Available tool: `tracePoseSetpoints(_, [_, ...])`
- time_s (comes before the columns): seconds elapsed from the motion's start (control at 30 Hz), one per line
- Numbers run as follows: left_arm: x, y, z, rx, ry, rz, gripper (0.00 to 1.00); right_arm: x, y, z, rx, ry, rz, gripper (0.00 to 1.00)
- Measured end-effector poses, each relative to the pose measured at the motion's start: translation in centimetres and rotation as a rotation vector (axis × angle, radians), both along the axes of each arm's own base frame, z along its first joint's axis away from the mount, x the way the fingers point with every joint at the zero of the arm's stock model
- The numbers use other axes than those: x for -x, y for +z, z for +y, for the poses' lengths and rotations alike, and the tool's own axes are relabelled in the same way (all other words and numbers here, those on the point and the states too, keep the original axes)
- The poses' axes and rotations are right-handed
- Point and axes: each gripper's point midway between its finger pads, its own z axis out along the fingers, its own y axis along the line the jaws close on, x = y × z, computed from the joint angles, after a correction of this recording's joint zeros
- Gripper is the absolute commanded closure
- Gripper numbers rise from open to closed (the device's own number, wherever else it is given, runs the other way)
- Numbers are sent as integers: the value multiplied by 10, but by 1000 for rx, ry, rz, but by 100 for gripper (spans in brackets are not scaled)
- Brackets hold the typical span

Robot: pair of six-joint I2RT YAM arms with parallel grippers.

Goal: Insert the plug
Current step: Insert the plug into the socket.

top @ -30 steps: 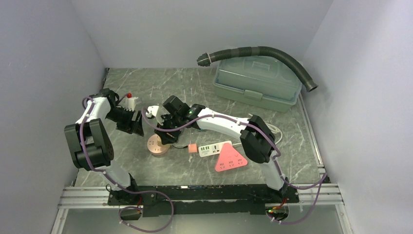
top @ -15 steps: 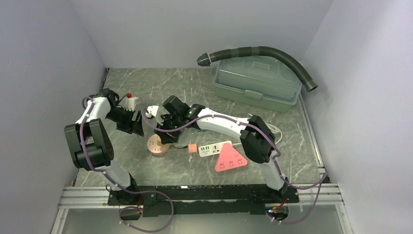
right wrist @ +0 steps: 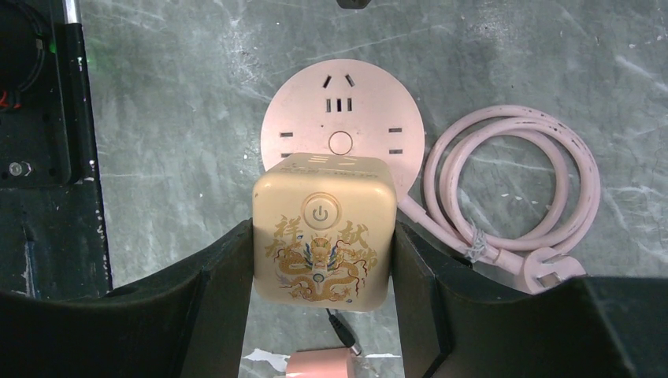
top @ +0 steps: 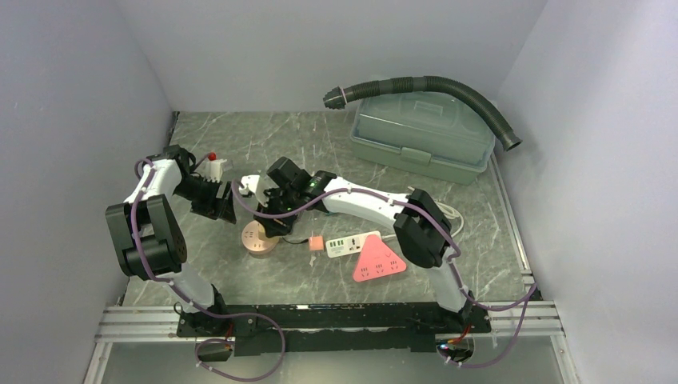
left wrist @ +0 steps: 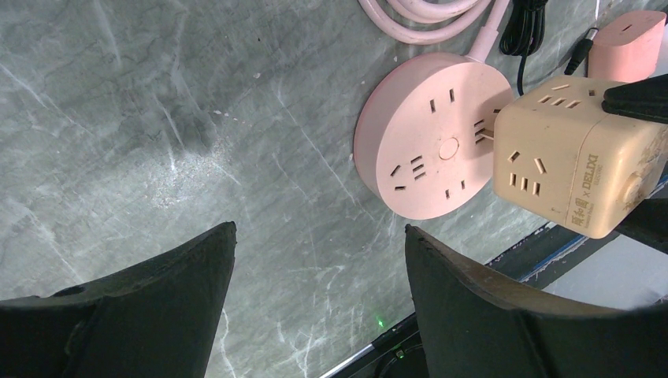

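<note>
My right gripper (right wrist: 323, 260) is shut on a cream cube plug adapter (right wrist: 323, 232) with a gold dragon print and a power button. It holds the cube over the right edge of a round pink socket (right wrist: 339, 118) on the table. In the left wrist view the cube (left wrist: 579, 153) has its prongs at the round socket's (left wrist: 429, 150) face, tilted. In the top view the right gripper (top: 268, 210) hangs over the socket (top: 257, 239). My left gripper (left wrist: 319, 236) is open and empty, to the left of the socket; it shows in the top view (top: 225, 202).
The socket's pink coiled cord (right wrist: 512, 189) lies beside it. A small pink block (top: 316, 242), a white power strip (top: 352, 242) and a pink triangular strip (top: 378, 262) lie to the right. A green lidded box (top: 421, 136) with a black hose (top: 448, 88) stands at the back right.
</note>
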Motion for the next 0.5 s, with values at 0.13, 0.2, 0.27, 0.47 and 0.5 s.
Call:
tracePoseSetpoints(0.13, [0,0,0,0,0,0,17,-1,-1,2,-2,2,-4,100])
tracePoseSetpoints(0.2, [0,0,0,0,0,0,17,-2,-1,3,-2,3,-3,100])
tracePoseSetpoints(0.27, [0,0,0,0,0,0,17,-2,-1,3,-2,3,-4,100])
tracePoseSetpoints(0.47, [0,0,0,0,0,0,17,-2,-1,3,5,13,-8,100])
tracePoseSetpoints(0.5, [0,0,0,0,0,0,17,-2,-1,3,6,16,-9,100])
